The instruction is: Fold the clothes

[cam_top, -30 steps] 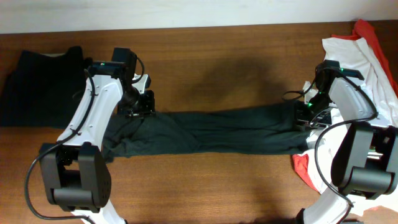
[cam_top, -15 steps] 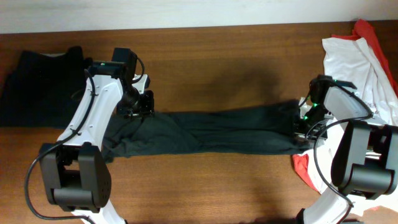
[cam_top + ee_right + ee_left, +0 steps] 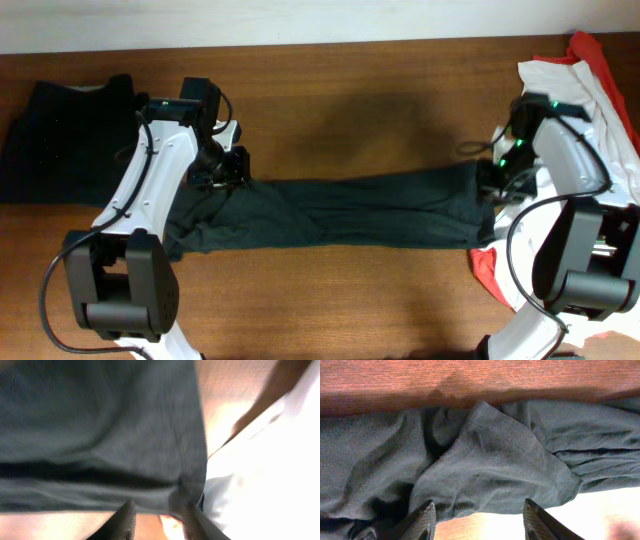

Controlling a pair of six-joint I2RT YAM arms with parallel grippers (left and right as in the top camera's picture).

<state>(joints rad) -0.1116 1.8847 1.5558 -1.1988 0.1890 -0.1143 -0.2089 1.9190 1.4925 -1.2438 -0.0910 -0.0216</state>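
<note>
The dark T-shirt lies stretched in a long band across the table, not yet folded. The left fingers stand wide apart over it, gripping nothing. The right fingers are blurred but partly open. A white-and-red heap waits, so most of the work is left.

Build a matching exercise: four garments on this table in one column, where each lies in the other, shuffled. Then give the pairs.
1. dark grey shirt
2. black clothes
3. white shirt
4. red garment

A. left end of the table
B. far right corner, partly under the white shirt
C. right edge, over the red garment
D. stretched long across the middle

Pairs: 1-D, 2-A, 3-C, 4-B
</note>
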